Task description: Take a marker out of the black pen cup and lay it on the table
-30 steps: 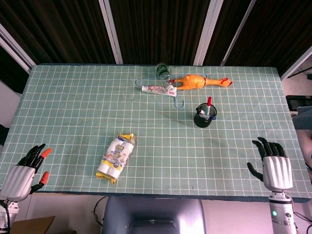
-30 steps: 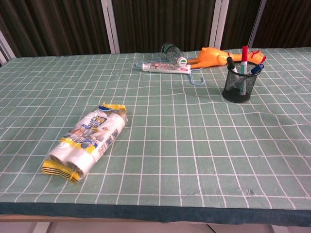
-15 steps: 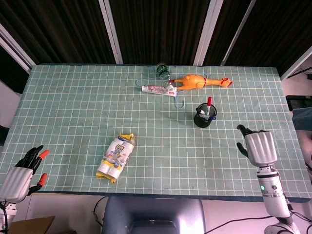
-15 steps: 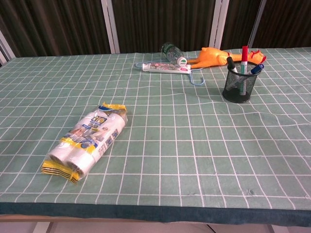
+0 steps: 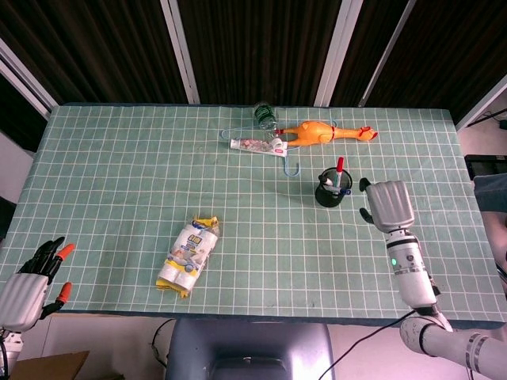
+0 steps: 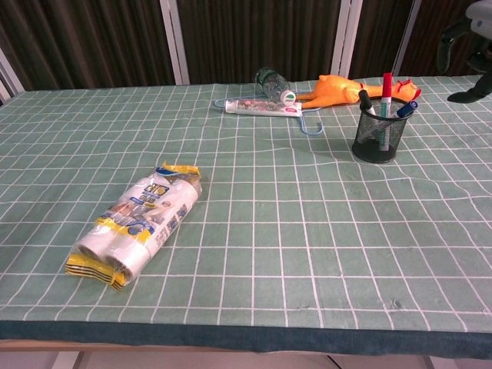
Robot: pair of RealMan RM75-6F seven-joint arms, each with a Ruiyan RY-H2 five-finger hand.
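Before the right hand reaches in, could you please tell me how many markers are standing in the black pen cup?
3 show in the black pen cup: a red-capped marker upright, a black-capped marker at left, a blue-capped marker at right. The mesh may hide more.

Table (image 5: 119,158) covered with a green mat ruled in a white grid, dark front edge. Behind it, dark slatted wall panels (image 5: 261,47) divided by white uprights (image 5: 178,47). Even lighting, faint shadows.

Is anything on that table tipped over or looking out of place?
Yes: a green bottle lies on its side at the far edge, beside a toothpaste tube and a rubber chicken. The pen cup stands upright.
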